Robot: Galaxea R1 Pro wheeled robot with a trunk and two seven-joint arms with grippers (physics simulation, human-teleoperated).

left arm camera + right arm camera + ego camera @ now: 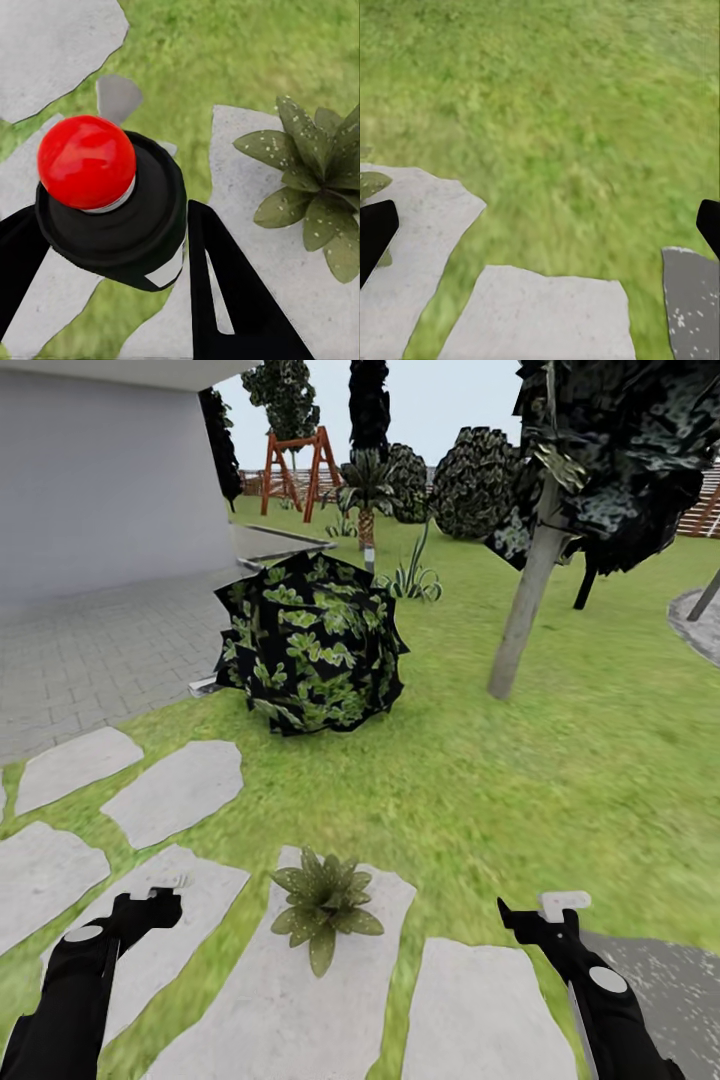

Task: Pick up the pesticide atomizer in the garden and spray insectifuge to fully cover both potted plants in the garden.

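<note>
Head view: we stand over plant (322, 905) on a stone (290, 1000) | left gripper (105, 292) clamps atomizer (120, 206), red knob toward the camera, beside plant for spraying | right gripper (540, 225) spread wide, empty, over grass.

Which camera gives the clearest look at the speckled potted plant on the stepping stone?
Head view: the whole potted plant sits on a stepping stone between both arms. The left wrist view shows it closer but cropped; the right wrist view catches just a leaf edge.
</note>
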